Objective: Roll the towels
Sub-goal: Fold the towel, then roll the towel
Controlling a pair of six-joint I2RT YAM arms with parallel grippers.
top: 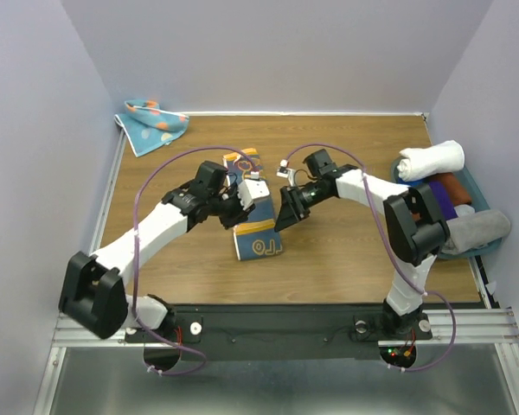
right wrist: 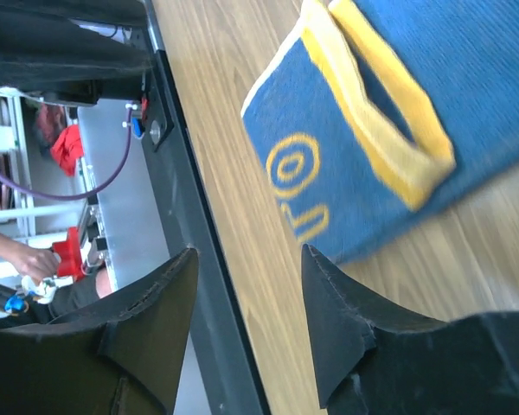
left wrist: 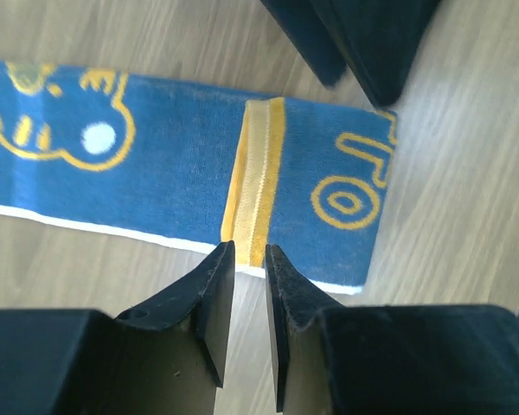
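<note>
Progress check, top view first: navy towel [top: 259, 238] lies flat as a folded strip mid-desk [top: 346, 259], not rolled yet. Left hand [top: 240, 207] and right hand [top: 285, 216] sit on either side of it. Dotted towel [top: 151, 125] is bunched in the far left corner, untouched by the look of it. Tray [top: 483, 251] at the right holds finished rolls [top: 430, 160].

Left wrist view: fingers a narrow slit apart, tips right at the strip's edge by the yellow hem [left wrist: 255, 173], nothing visibly pinched.

Right wrist view: fingers clearly apart and empty, the towel's near end just beside them.

So I'd say both towels are left to roll, and this one looks folded and ready.
</note>
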